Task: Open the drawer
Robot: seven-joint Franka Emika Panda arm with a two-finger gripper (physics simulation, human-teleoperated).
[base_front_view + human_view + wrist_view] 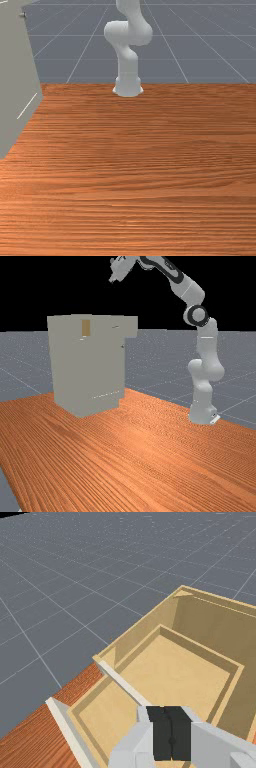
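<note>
Grey cabinet [87, 371] standing on an orange-brown wooden table [135, 456], in the far view's left half. Its drawer [131, 327] is at the top and juts out partway toward the white and grey arm [202, 351], whose base stands on the table at the far view's right. The gripper [112, 279] hangs in the air above the cabinet, its two black fingers [162, 734] together, with nothing between them. The wrist view looks down into the cabinet's light-wood interior. A pale bar [122, 683] crosses over the drawer, between its inner part and the part that sticks out, which ends in a pale front panel [70, 732].
</note>
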